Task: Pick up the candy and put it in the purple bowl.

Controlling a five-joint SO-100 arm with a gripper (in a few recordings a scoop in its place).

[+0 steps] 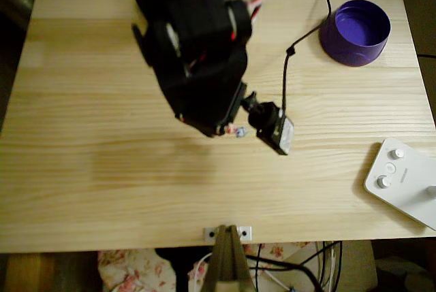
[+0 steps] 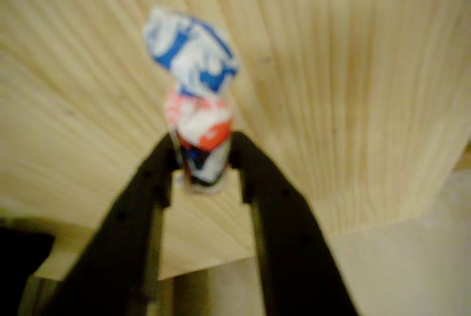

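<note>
Gripper (image 2: 204, 163) clamps the candy (image 2: 199, 102) between both fingertips in the wrist view; overhead, the purple bowl (image 1: 355, 32) sits well apart.

We see a pale pine table (image 1: 102, 190). On it, the purple bowl (image 1: 355, 32) sits at upper right, and a white device with round knobs (image 1: 402, 180) lies at lower right.

The arm (image 1: 197, 54) is seen in the overhead view as a bulky black body, with red and white wires showing near its upper right edge. A small black camera module (image 1: 276, 128) with a black cable is mounted beside it. The claw (image 2: 206, 176) is formed of two matte black, angular fingers (image 2: 151, 191).
</note>
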